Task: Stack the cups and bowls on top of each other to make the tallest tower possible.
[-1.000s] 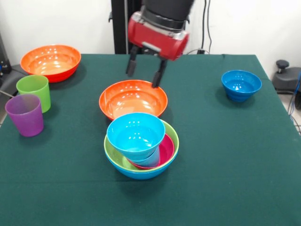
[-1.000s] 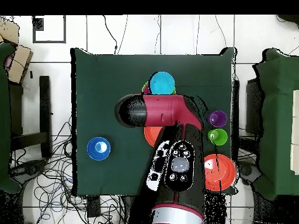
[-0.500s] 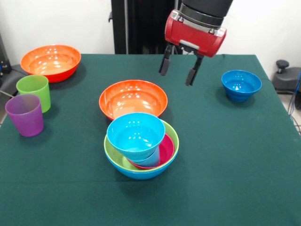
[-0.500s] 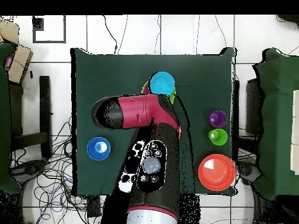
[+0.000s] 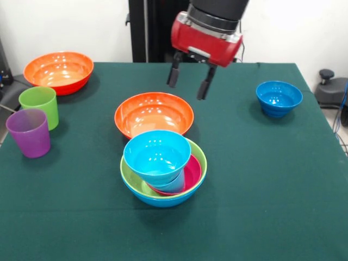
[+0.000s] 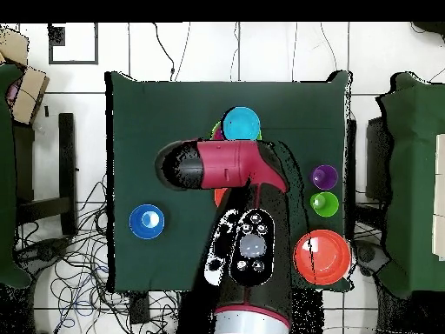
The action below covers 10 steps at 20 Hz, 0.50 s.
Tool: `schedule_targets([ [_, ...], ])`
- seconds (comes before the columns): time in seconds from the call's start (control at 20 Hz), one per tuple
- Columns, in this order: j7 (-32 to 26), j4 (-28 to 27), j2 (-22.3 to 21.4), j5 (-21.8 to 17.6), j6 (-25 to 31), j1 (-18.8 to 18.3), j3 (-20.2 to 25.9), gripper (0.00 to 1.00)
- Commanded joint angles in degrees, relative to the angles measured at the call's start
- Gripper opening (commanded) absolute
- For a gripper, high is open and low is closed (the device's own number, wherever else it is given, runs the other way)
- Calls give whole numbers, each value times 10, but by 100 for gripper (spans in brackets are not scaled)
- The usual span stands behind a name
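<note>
The tower (image 5: pixel 163 173), topped by a cyan bowl (image 5: pixel 157 154), sits on the green table (image 5: pixel 261 179) below and nearer the camera than the claw (image 5: pixel 189 82), which hangs open and empty above an orange bowl (image 5: pixel 154 115).

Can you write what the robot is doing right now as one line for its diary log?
gripper: open, empty, above table | tower: cyan bowl on top | orange bowl: loose beside tower

The red-and-black arm (image 5: pixel 209 24) comes down from the top, gripper (image 5: pixel 190 82) hanging in the air — both black fingers (image 5: pixel 174 76) spread apart, nothing between them.
</note>
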Motion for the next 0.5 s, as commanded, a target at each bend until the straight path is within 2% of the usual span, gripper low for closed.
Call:
schedule_targets([
  [0.05,3,52,27,0,-35,-18,66,100],
  [0.35,40,14,61,2,-36,3,56,100],
  [0.5,47,9,60,4,-29,11,50,100],
])
